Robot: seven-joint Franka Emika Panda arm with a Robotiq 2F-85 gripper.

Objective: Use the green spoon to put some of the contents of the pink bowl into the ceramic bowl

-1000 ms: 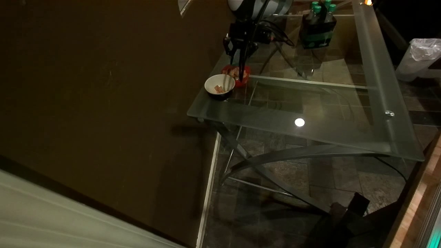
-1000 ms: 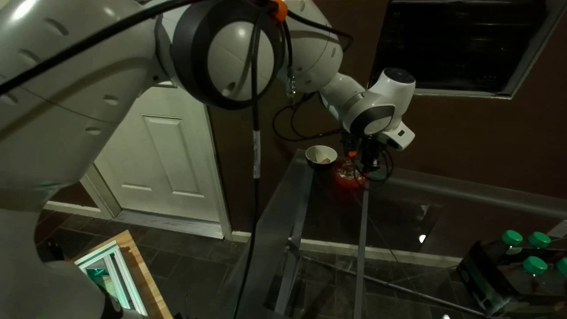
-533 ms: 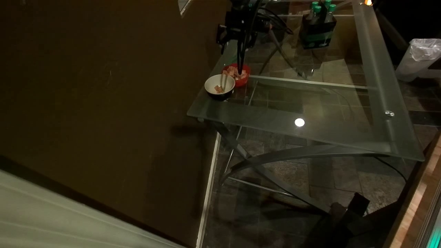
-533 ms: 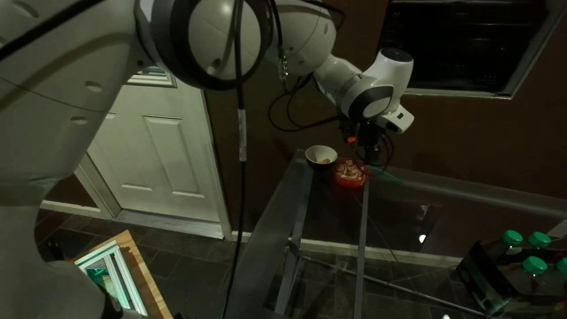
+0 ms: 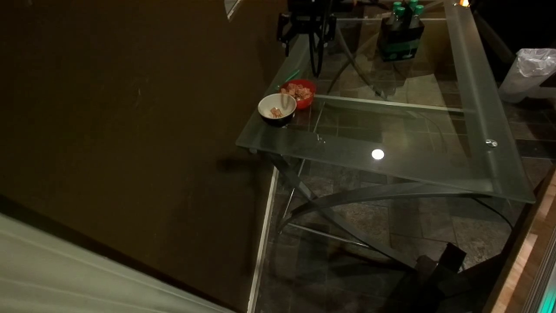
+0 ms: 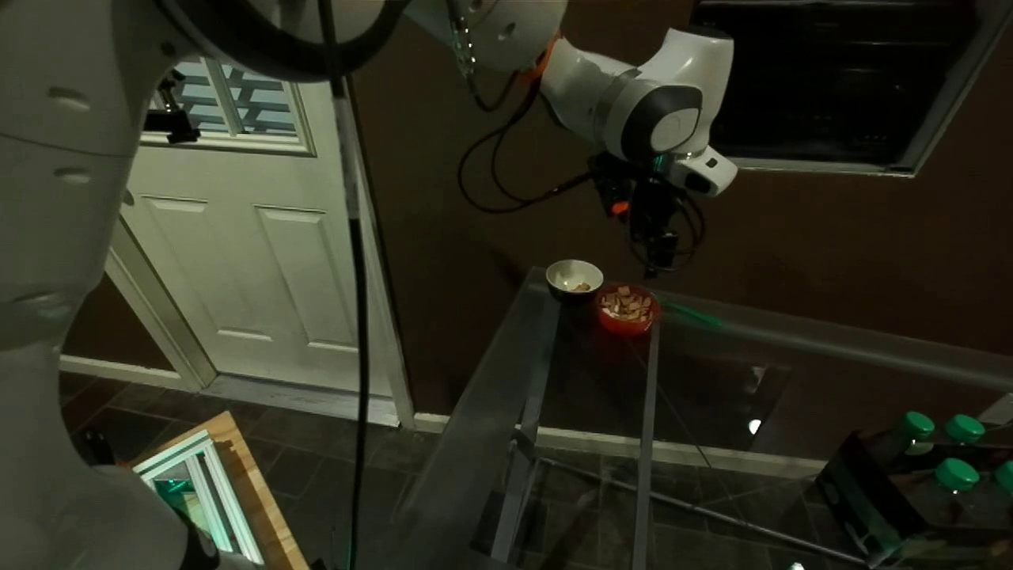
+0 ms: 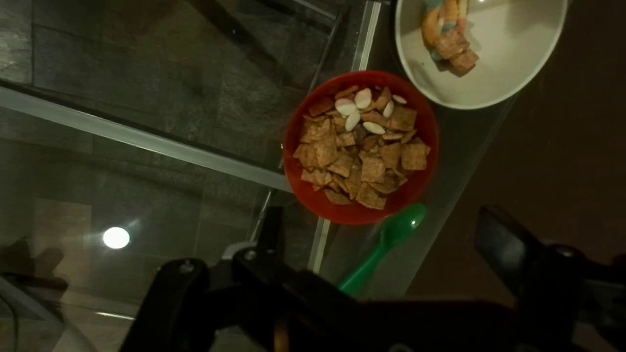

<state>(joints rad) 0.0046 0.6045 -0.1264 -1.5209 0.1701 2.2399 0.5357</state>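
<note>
The green spoon (image 7: 401,227) lies on the glass table against the near side of the pink bowl (image 7: 342,212), its handle end hidden behind my gripper in the wrist view. In both exterior views the spoon (image 5: 292,76) (image 6: 692,314) rests there untouched. Reddish in colour, the pink bowl (image 5: 306,103) is full of square cereal pieces and some pale flakes. Touching or nearly touching it stands the ceramic bowl (image 7: 513,58), cream inside and dark outside, with a few pieces at its bottom. Above the spoon hangs my gripper (image 7: 384,233), open wide, nothing between its fingers.
A dark carrier (image 5: 402,41) of green-capped bottles stands farther along the glass table (image 5: 434,174). The brown wall (image 6: 823,237) runs close beside the bowls. Near the table's corner sits the ceramic bowl (image 6: 566,277). Loose cables loop around the wrist.
My gripper has risen away from the table and its jaws have spread. The spoon, mostly hidden at the gripper a second ago, now lies in view beside the pink bowl. Both bowls have stayed put.
</note>
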